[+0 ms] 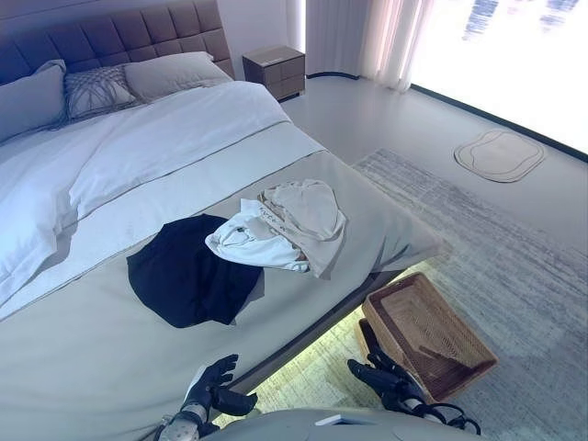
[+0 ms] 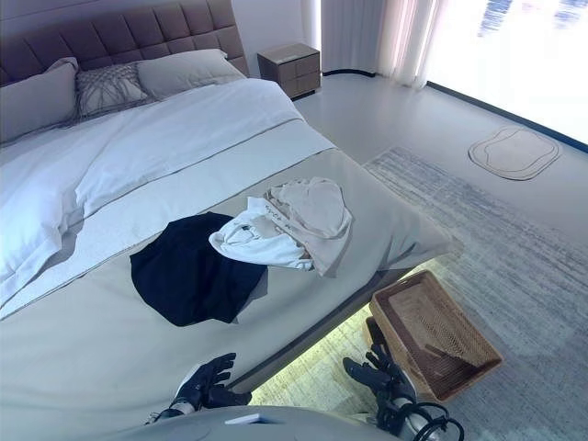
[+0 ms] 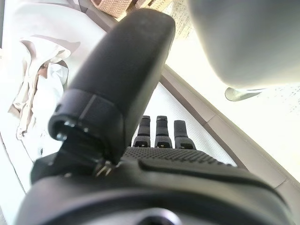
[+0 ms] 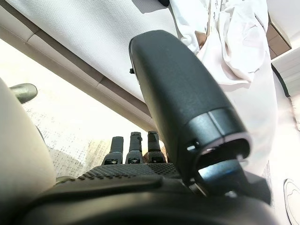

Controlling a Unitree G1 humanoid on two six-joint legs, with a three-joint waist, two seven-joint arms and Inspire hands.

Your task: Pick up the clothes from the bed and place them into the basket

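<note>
Nearest, at six o'clock: left robot hand [image 1: 213,384] and right robot hand [image 1: 386,378], both low, fingers relaxed and apart, holding nothing. Beside the right one, at four o'clock on the rug [image 1: 514,276]: wicker basket [image 1: 427,335], nothing inside. Farther, at twelve o'clock on the bed [image 1: 110,349]: black garment [image 1: 188,271], then white shirt [image 1: 253,241] overlapped by beige garment [image 1: 308,216]. Best to reach forward, pinch one bunched fold, lift clear of the edge.

Left and right eye views: high, looking down across the bed [image 1: 110,349], clothes [image 1: 276,230] and basket [image 1: 427,335], from slightly offset positions. Left wrist view: very close behind the left hand [image 3: 140,154], facing the clothes. Right wrist view: likewise behind the right hand [image 4: 136,164]. All four share the clothes.
</note>
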